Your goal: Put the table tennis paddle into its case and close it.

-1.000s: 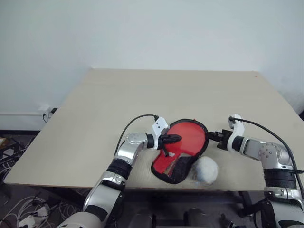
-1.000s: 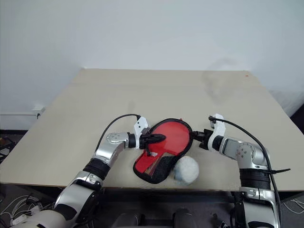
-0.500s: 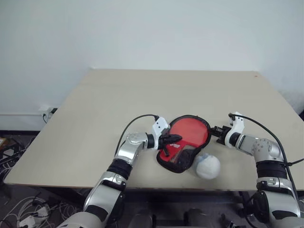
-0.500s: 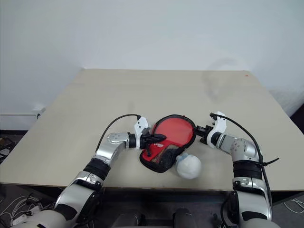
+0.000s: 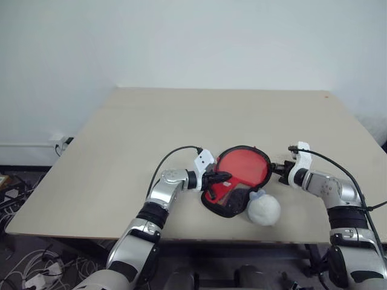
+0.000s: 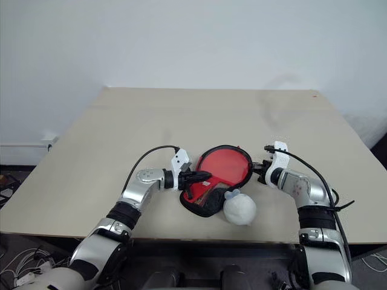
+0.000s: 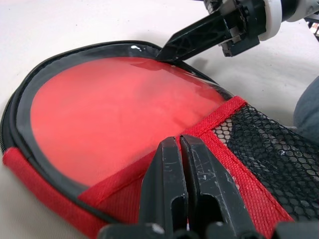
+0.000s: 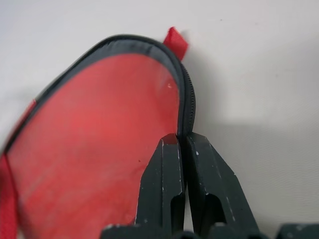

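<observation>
One gripper pinches the case (image 5: 239,187), which lies on the table (image 5: 121,139). Left gripper (image 5: 225,176) is shut and empty over its red band; right gripper (image 5: 275,169) clamps the far zip rim. Paddle (image 7: 114,119) sits inside, red behind the window. Puff (image 5: 263,209) lies just beside.

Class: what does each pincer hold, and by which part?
Only the right holds the case: left pincer is shut and empty over its red band, right pincer pinches its zipped rim.
</observation>
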